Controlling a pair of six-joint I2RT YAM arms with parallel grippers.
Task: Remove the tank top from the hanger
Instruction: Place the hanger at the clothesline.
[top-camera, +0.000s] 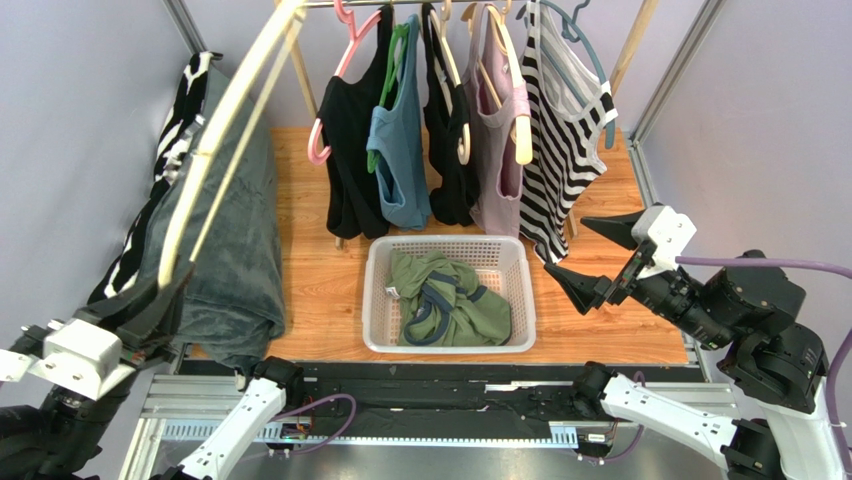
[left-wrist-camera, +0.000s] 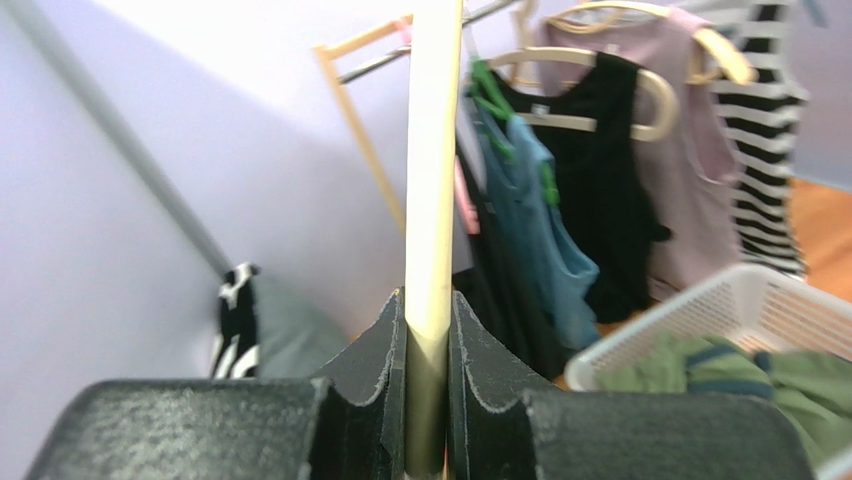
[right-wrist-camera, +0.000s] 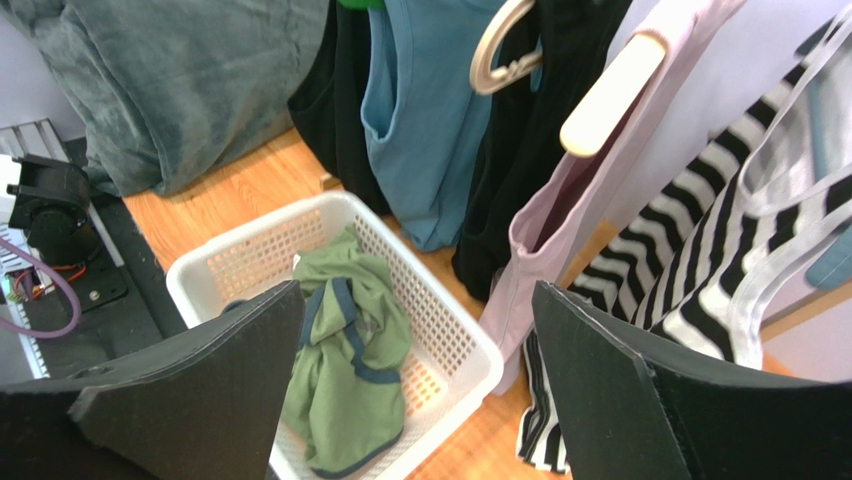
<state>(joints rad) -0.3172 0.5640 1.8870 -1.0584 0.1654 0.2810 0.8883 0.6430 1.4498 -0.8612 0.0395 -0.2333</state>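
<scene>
Overhead, the left gripper (top-camera: 163, 292) sits low at the near left, its jaws clamped on the bottom end of a bare cream hanger (top-camera: 225, 130) that slants up towards the rack's top left corner. The green tank top (top-camera: 445, 300) lies crumpled in the white basket (top-camera: 450, 241) on the wooden table (top-camera: 310, 290), well apart from both grippers. The right gripper (top-camera: 565, 244) hangs to the right of the basket with its jaws spread wide and nothing between them, its tips just beside the hem of the striped tank top (top-camera: 565, 140).

In the left wrist view, the two fingers (left-wrist-camera: 375, 360) press against either side of the hanger's pale bar, which runs straight up out of frame. The basket and the green garment show at the lower right, far off.

In the right wrist view, the parted fingers (right-wrist-camera: 220, 380) frame the basket below. The green tank top lies heaped inside it, between the two tips but beneath them, untouched.
</scene>
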